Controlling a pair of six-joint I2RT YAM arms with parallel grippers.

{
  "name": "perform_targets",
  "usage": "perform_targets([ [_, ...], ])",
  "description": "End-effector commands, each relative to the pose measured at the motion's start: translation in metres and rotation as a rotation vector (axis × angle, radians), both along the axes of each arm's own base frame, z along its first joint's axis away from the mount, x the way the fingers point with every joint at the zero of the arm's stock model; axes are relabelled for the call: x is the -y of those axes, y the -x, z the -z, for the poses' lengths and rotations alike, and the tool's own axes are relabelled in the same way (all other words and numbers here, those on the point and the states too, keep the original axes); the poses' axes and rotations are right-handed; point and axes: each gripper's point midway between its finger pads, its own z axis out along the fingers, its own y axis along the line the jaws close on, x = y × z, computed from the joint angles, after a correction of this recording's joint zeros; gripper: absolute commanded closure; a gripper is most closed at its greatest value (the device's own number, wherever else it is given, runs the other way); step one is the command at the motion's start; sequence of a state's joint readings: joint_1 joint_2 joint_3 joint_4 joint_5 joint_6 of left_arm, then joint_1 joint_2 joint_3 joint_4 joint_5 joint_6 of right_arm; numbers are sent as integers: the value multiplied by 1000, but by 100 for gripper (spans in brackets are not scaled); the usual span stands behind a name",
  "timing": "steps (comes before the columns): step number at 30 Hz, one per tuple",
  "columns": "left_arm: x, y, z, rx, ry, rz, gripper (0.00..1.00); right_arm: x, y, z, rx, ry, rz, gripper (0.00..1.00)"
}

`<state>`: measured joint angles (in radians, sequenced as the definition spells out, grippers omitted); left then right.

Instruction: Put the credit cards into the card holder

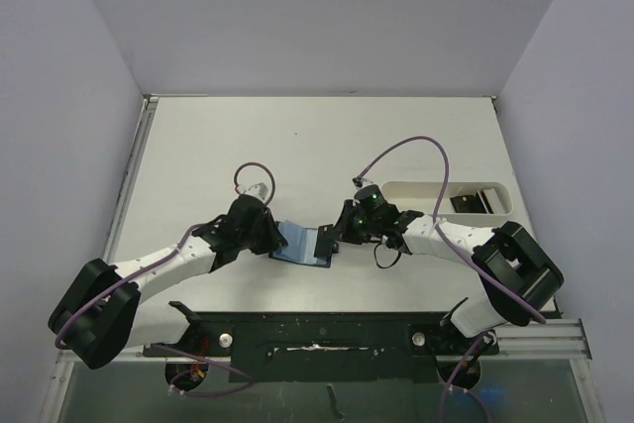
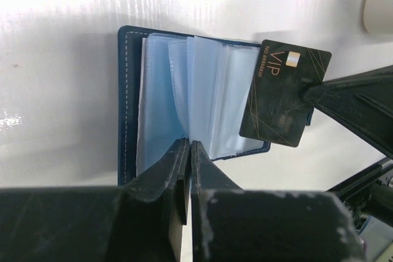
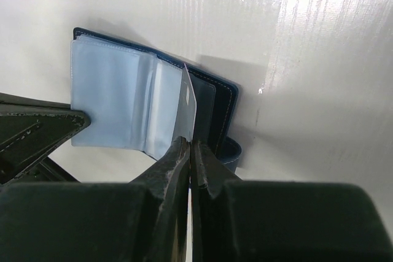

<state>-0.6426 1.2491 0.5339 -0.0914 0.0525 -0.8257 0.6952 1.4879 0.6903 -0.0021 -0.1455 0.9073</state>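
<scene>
The card holder (image 1: 302, 243) lies open on the table between both arms, navy cover (image 2: 128, 102) down and light blue sleeves up. My left gripper (image 2: 189, 144) is shut on the near edge of one sleeve, pinching it at the holder's middle. My right gripper (image 3: 191, 145) is shut on a black credit card (image 2: 279, 99) marked VIP. That card hovers tilted over the holder's right edge and shows edge-on in the right wrist view (image 3: 190, 99). In the top view the left gripper (image 1: 279, 237) and right gripper (image 1: 334, 235) flank the holder.
A long white tray (image 1: 416, 190) lies at the right of the table with more dark cards (image 1: 474, 202) in it. The right arm's purple cable loops above the tray. Grey walls close in the table on three sides.
</scene>
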Motion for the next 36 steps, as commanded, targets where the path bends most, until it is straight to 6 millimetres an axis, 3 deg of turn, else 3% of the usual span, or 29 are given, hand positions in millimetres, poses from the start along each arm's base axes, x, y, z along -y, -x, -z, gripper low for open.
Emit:
perform_targets([
  [1,23,-9,-33,87,99,56,97,3,-6,-1,46,30,4,100],
  [4,36,-6,-38,82,173,96,77,2,-6,0,48,31,-7,100],
  [6,42,-5,-40,78,198,113,71,3,-7,-1,54,35,-7,100],
  [14,49,-5,-43,88,222,131,65,5,-8,-8,80,34,-8,100],
  [23,60,-1,-48,92,286,166,68,8,-7,-11,93,30,-2,100],
  [27,61,-1,-46,93,292,167,83,7,-7,-13,99,28,-3,100],
  [36,61,0,-40,86,288,168,95,9,-6,-12,99,28,5,100],
])
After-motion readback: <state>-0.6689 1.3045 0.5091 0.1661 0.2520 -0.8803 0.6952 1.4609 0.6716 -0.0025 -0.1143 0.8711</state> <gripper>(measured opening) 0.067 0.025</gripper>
